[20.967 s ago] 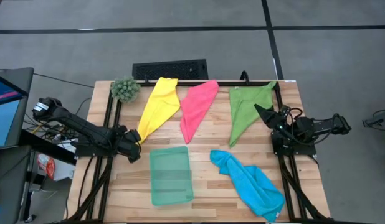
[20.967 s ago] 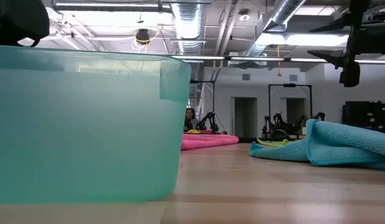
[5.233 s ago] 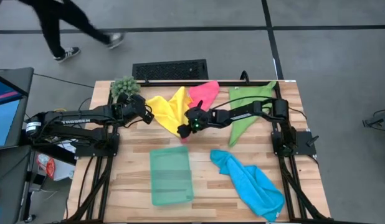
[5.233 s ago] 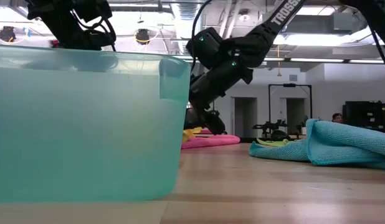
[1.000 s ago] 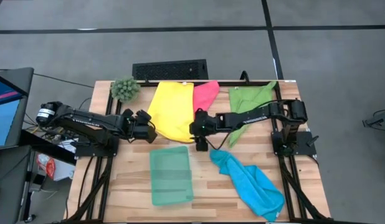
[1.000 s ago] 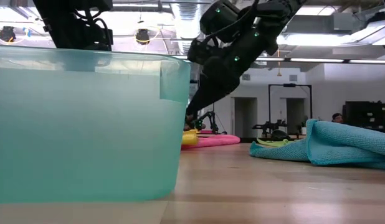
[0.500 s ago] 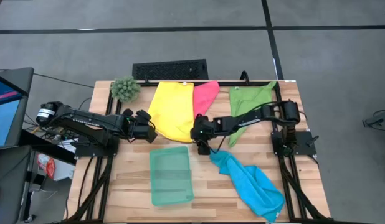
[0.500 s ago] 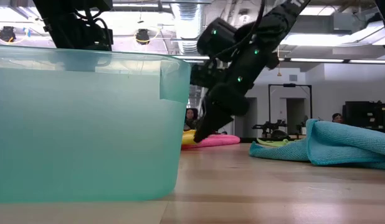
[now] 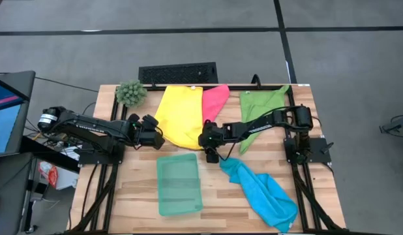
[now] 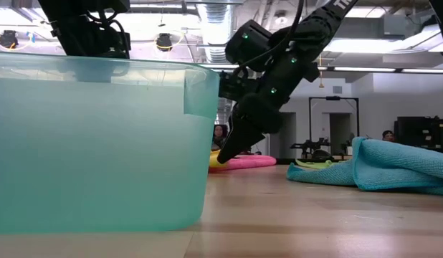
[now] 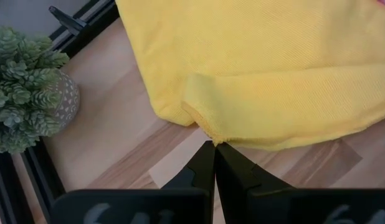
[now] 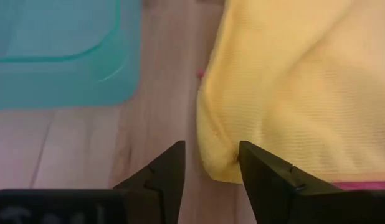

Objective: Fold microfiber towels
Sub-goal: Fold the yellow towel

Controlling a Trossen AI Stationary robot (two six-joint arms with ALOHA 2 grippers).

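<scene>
Tray point(image 9: 179, 184): pale teal, translucent, rectangular, near centre of table point(image 9: 214, 196); contents cannot be told.
Yellow towel point(image 9: 180, 117): soft, spread flat, far centre, overlapping pink towel point(image 9: 216, 98).
Left end effector point(image 9: 157, 139): clenched at yellow towel's left near corner.
Right end effector point(image 9: 210, 155): fingers parted, straddling its right near corner.
Green towel point(image 9: 257, 111): far right.
Blue towel point(image 9: 263, 193): crumpled, near right.

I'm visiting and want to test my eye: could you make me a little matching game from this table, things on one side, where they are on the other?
Things:
1. yellow towel
2. blue towel
3. plant ball
4. teal tray

Places:
A. far left corner of the table
B. near side of the table, right of the tray
C. between the two grippers
D. near side, below the yellow towel in the high view

Pairs: 1-C, 2-B, 3-A, 4-D
</scene>
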